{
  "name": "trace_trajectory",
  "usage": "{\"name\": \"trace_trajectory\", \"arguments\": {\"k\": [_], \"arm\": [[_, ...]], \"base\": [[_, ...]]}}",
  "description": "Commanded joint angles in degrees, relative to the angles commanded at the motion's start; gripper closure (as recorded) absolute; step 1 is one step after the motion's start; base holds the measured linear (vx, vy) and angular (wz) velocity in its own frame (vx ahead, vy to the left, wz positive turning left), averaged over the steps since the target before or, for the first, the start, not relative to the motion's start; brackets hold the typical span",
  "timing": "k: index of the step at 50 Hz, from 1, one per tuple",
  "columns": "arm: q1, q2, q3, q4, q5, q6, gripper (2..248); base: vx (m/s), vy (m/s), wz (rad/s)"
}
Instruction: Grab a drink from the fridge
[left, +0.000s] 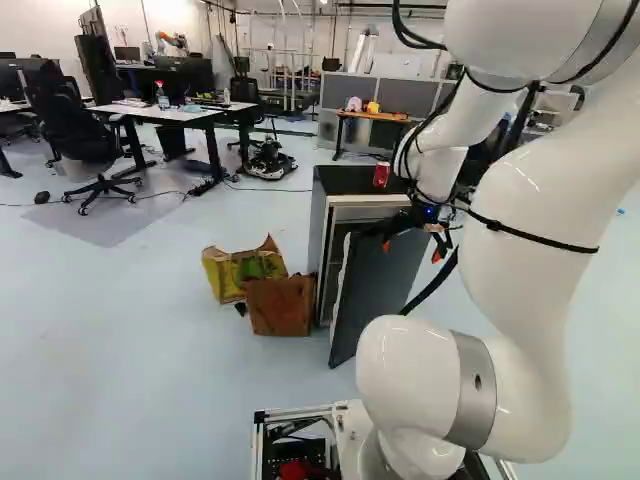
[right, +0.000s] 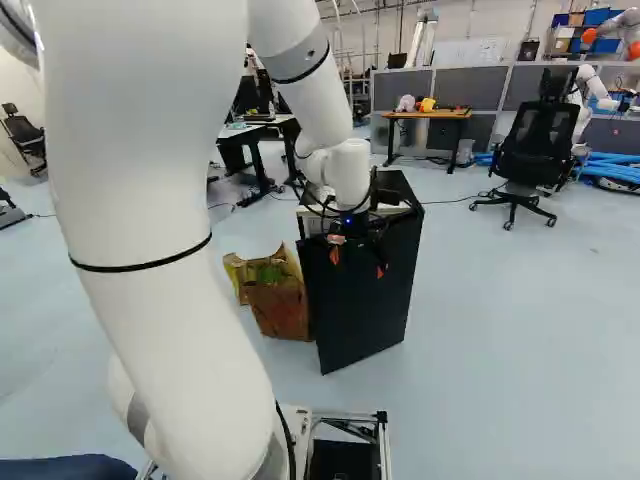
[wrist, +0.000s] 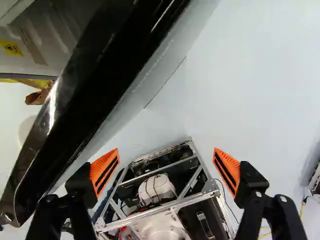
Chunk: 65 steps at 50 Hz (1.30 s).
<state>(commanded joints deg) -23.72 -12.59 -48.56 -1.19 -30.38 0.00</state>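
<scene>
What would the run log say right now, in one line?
fridge door open; gripper open, beside door; red can on fridge

Arm (right: 160, 250) arched, wrist (right: 350, 178) pointing down, jaws spread wide.

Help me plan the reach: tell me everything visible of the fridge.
The boxy fridge stands upright on the floor, with a black top and pale interior. Its dark, flat door is swung open. A red can rests on top, a brown box close beside. The open hand is near the door's edge; contact unclear.
</scene>
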Motion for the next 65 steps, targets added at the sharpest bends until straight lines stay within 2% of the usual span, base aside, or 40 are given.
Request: {"name": "trace_trajectory", "arguments": {"k": [35, 65], "arm": [[7.17, -0.84, -1.05, -6.12, 3.46, 0.00, 3], [11.21, -3.23, -4.08, -6.30, 3.72, 0.00, 3]], "base": [[0.000, 0.000, 0.000], [0.000, 0.000, 0.000]]}}
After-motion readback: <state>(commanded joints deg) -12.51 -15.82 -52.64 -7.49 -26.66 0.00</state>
